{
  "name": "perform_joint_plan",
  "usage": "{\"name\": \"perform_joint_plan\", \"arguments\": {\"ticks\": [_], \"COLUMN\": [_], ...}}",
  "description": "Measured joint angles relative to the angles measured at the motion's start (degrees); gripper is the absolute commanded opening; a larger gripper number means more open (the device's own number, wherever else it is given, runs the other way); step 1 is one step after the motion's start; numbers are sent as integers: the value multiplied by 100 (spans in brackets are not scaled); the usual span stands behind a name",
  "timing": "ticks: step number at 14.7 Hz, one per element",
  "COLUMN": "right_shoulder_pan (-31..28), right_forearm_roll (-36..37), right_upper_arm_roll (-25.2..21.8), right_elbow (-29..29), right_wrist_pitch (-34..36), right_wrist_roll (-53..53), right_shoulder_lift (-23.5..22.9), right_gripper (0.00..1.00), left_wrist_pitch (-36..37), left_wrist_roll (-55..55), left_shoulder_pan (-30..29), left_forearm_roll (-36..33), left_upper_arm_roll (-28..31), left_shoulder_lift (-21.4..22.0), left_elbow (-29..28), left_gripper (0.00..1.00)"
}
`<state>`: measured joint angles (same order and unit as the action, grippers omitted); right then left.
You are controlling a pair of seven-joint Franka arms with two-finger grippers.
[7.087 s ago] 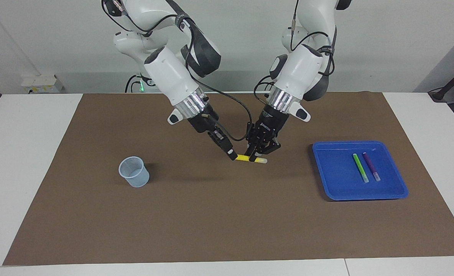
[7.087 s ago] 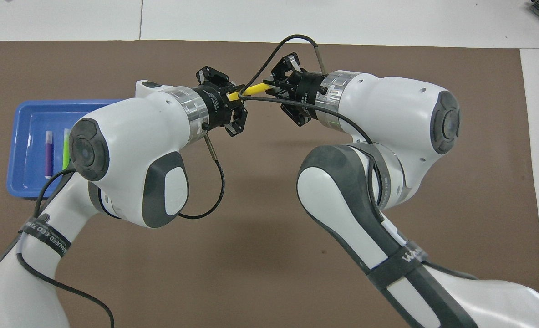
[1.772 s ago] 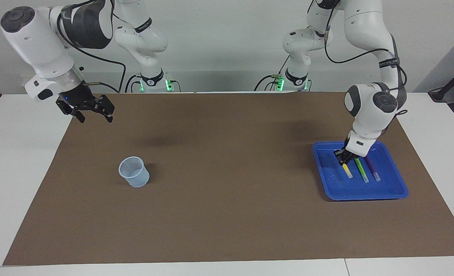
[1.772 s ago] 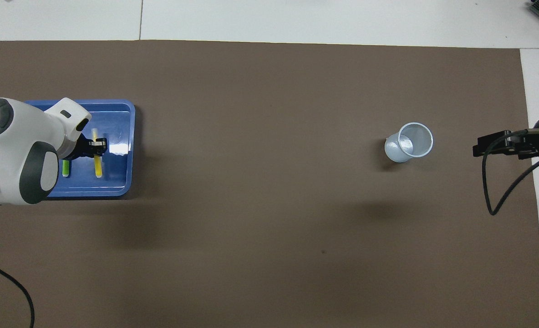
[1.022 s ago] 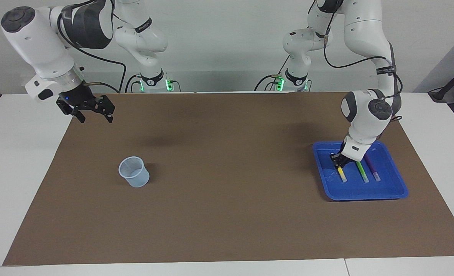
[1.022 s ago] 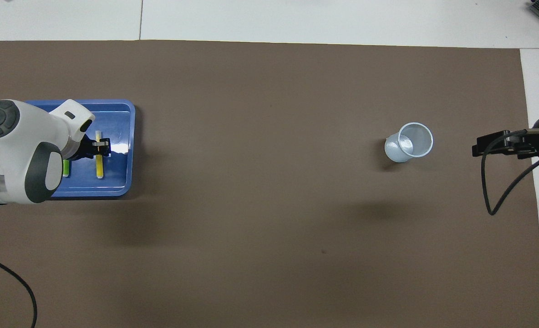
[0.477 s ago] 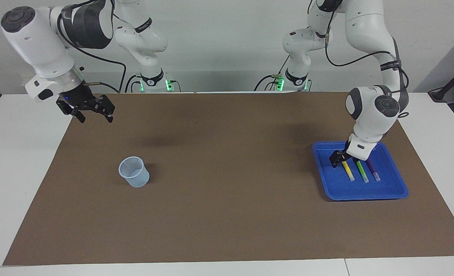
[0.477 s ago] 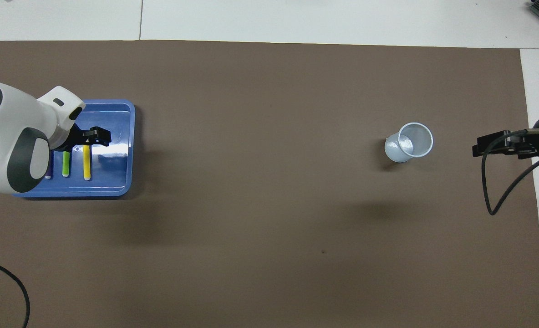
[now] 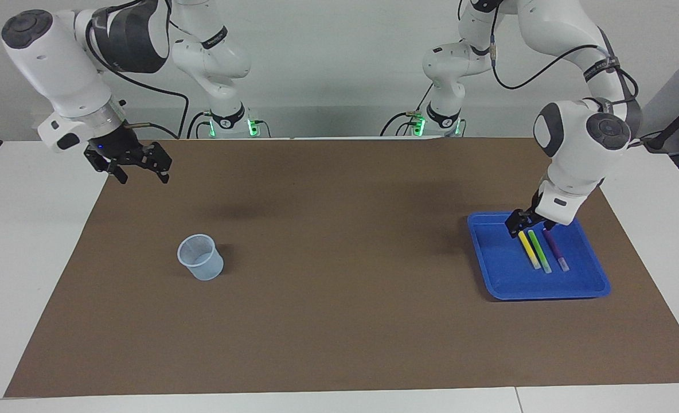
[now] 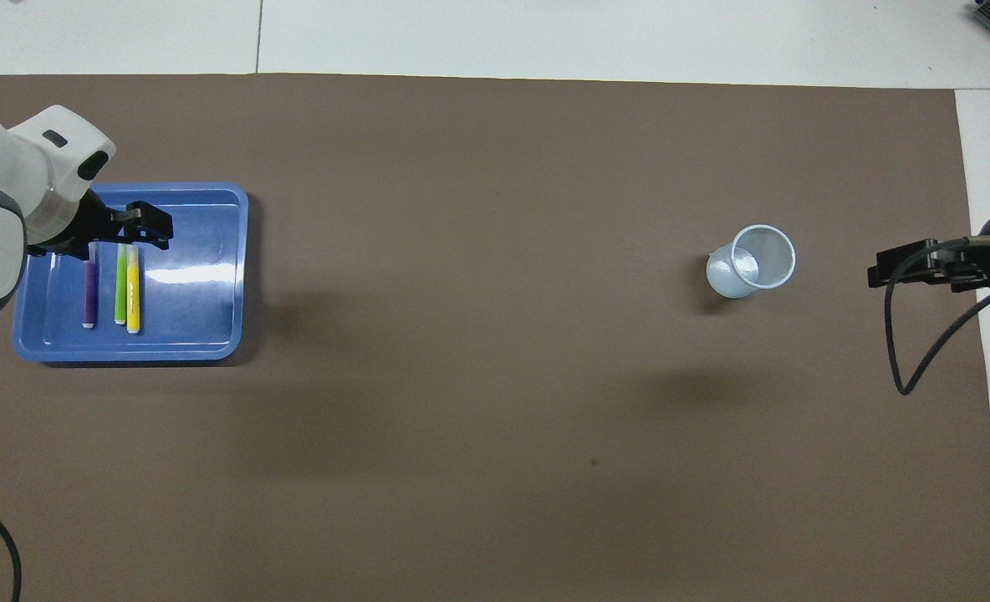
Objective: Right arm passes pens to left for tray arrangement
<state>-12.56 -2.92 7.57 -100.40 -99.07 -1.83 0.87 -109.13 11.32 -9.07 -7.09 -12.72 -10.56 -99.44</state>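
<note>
The blue tray point(image 9: 546, 284) lies at the left arm's end of the table and also shows in the overhead view point(image 10: 194, 301). Three pens lie side by side in it: yellow point(image 9: 529, 250), green point(image 9: 539, 251) and purple point(image 9: 555, 250); overhead they show as yellow point(image 10: 133, 288), green point(image 10: 120, 284) and purple point(image 10: 89, 284). My left gripper point(image 9: 529, 225) point(image 10: 119, 232) is open and empty, raised a little over the pens' ends nearer the robots. My right gripper point(image 9: 139, 172) point(image 10: 913, 272) is open and empty, waiting over the mat's edge at the right arm's end.
A small clear plastic cup point(image 9: 201, 257) point(image 10: 752, 261) stands upright on the brown mat point(image 9: 339, 287) toward the right arm's end. White table surface borders the mat. A black cable point(image 10: 900, 351) hangs from the right wrist.
The left gripper let go of the yellow pen beside the green one after moving down and across to the tray. The right arm has moved out to its end of the table.
</note>
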Motion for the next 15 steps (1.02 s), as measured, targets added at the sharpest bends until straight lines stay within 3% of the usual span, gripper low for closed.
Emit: {"name": "perform_joint_plan", "arguments": {"ticks": [8, 15], "right_shoulder_pan": [0, 0], "right_forearm_roll": [0, 0], "right_upper_arm_roll": [0, 0], "right_elbow": [0, 0], "right_wrist_pitch": [0, 0], "right_wrist_roll": [0, 0], "right_shoulder_lift": [2, 2], "right_gripper": [100, 100], "left_wrist_pitch": [659, 1672], "left_wrist_roll": [4, 5], "left_shoulder_pan": [6, 76], "left_forearm_roll": [352, 725], "left_upper_arm_roll": [-22, -28], "left_shoulder_lift": [705, 1447], "left_elbow": [26, 42], "left_gripper": [100, 100]}}
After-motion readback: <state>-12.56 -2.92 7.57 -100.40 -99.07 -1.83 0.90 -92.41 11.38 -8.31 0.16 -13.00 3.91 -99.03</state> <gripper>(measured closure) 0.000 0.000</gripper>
